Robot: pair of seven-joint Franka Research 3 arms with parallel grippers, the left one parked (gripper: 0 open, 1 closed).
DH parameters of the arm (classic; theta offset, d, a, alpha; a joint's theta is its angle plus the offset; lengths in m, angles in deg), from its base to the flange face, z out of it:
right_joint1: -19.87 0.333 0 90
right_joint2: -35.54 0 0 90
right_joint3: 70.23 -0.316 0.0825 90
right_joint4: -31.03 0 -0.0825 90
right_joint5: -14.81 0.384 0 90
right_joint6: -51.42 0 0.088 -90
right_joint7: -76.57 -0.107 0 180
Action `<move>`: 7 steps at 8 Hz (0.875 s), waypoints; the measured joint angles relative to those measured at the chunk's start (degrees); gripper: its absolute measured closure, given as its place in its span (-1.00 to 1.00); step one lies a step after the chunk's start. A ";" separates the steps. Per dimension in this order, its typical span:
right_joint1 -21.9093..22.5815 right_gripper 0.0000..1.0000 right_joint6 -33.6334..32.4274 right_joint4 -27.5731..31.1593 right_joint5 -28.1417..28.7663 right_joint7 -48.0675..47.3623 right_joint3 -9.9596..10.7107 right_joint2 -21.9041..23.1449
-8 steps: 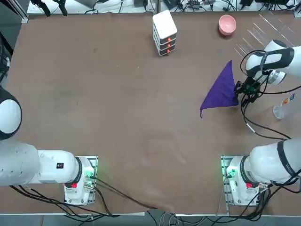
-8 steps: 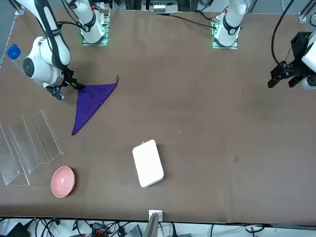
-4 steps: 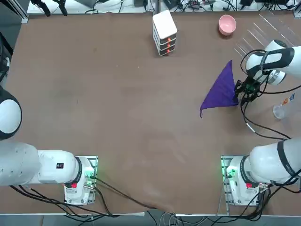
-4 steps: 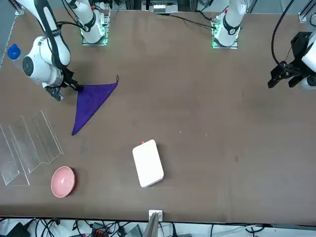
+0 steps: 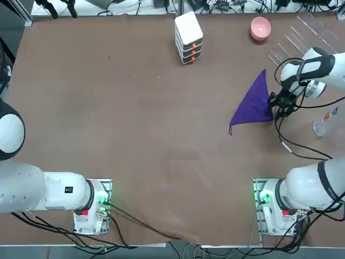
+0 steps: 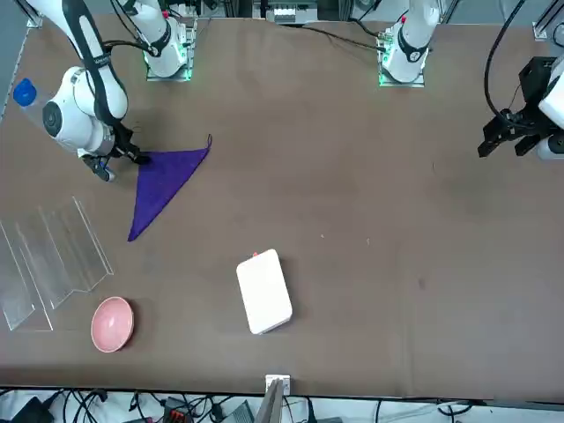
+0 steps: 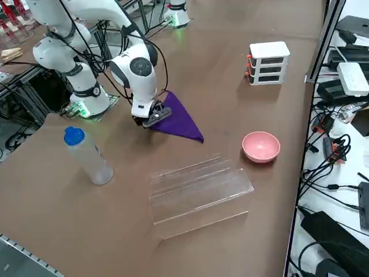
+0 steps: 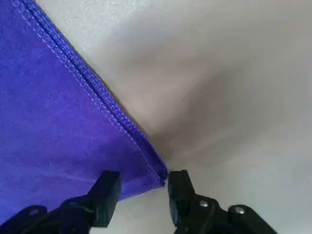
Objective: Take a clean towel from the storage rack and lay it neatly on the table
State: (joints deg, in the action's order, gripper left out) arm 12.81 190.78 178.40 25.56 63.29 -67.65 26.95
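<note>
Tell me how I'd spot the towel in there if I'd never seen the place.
On the reddish-brown table, look beside the right gripper, whose open fingers straddle one corner of the cloth. The towel lies there, between that gripper and the white stacked box. It is the only deep purple thing, a flat cloth triangle with stitched edges.

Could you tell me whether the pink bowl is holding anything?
No, the pink bowl shows only its bare inside.
</note>
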 joint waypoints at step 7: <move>0.02 0.59 0.12 0.00 0.02 0.08 -0.07 -0.07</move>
State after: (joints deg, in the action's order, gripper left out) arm 12.83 190.90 178.40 25.58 63.38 -67.73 26.88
